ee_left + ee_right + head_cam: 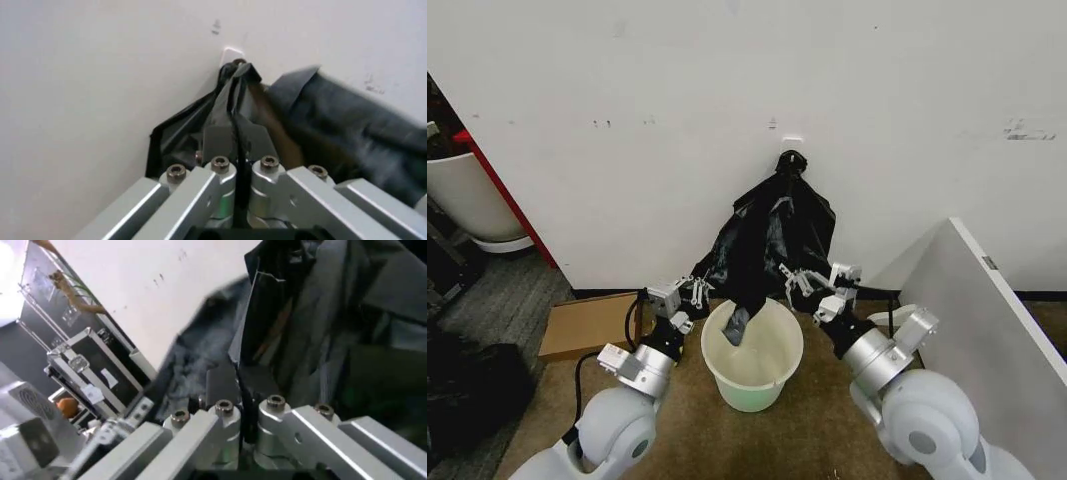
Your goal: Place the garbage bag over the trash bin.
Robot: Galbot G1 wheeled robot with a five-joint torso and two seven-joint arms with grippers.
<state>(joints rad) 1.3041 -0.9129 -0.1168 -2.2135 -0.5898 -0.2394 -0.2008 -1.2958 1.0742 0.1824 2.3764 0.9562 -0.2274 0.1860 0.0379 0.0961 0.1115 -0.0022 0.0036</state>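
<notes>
Bag (772, 235) hangs long axis vertical against the wall (727, 100), knotted top up by a small white hook (792, 143), a lower flap drooping into the open mouth of the bin (752, 355), which stands upright on the floor (827, 430) between both arms; no writing legible. Left tool (692, 292) reaches up-forward at the bag's left edge, fingers closed on a black fold (233, 125). Right tool (812, 283) mirrors it at the right edge, fingers pinched on plastic too (243, 355).

Left claw (235, 142) pinching garbage bag (333, 125) hung on wall (100, 75).
</notes>
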